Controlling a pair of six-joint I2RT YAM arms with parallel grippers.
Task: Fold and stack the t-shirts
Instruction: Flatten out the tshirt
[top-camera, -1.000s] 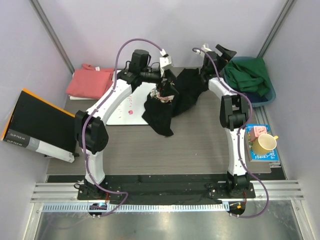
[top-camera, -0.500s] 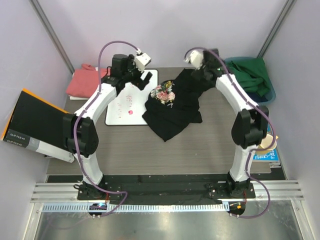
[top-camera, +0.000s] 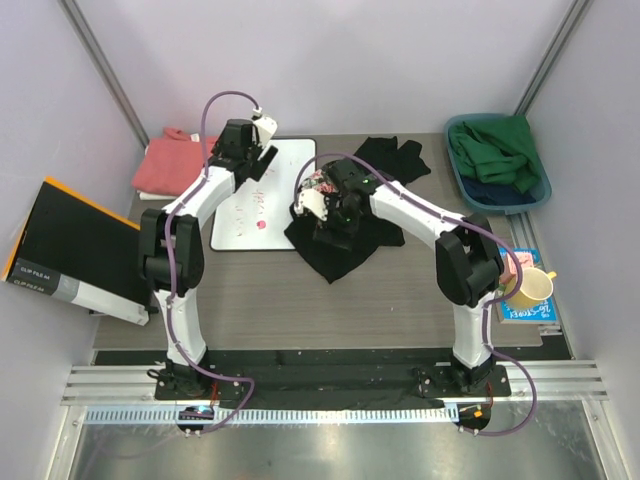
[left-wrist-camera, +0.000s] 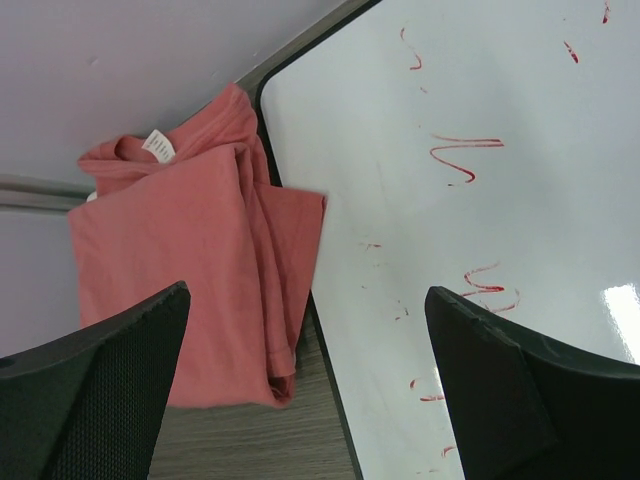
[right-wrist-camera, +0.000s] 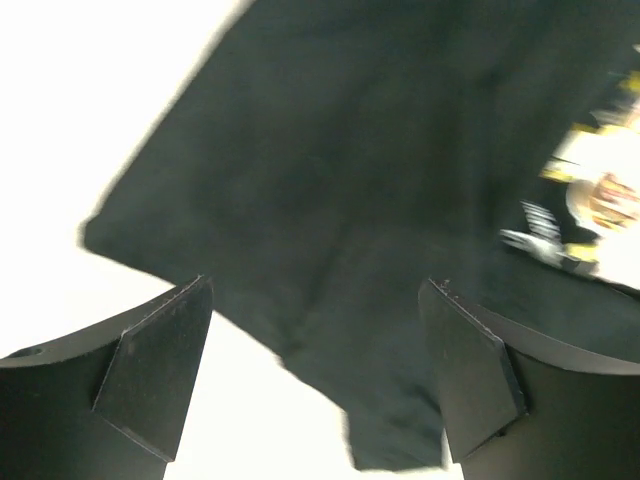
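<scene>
The black t-shirt (top-camera: 340, 250) lies crumpled mid-table, its flower print (top-camera: 318, 182) facing up and a part (top-camera: 395, 155) trailing to the back. My right gripper (top-camera: 330, 215) hovers open and empty just above it. In the right wrist view the black cloth (right-wrist-camera: 330, 200) fills the space between my open fingers (right-wrist-camera: 150, 380), with the print (right-wrist-camera: 590, 190) at the right. The salmon-pink t-shirt (top-camera: 175, 165) lies folded at the back left. My left gripper (top-camera: 256, 163) is open and empty over the white board's left edge, with the pink tee (left-wrist-camera: 190, 260) showing in the left wrist view.
The white board (top-camera: 260, 205) with red marks lies left of the black tee and also shows in the left wrist view (left-wrist-camera: 480, 200). A flat black box with an orange edge (top-camera: 70, 250) sits far left. A blue basket of green cloth (top-camera: 497, 160) sits back right. A yellow mug (top-camera: 530, 288) stands on a book at the right.
Both grippers stayed open, and the black tee still lies on the table. My left gripper moved left over the board. My right gripper swung from the back to over the tee's middle.
</scene>
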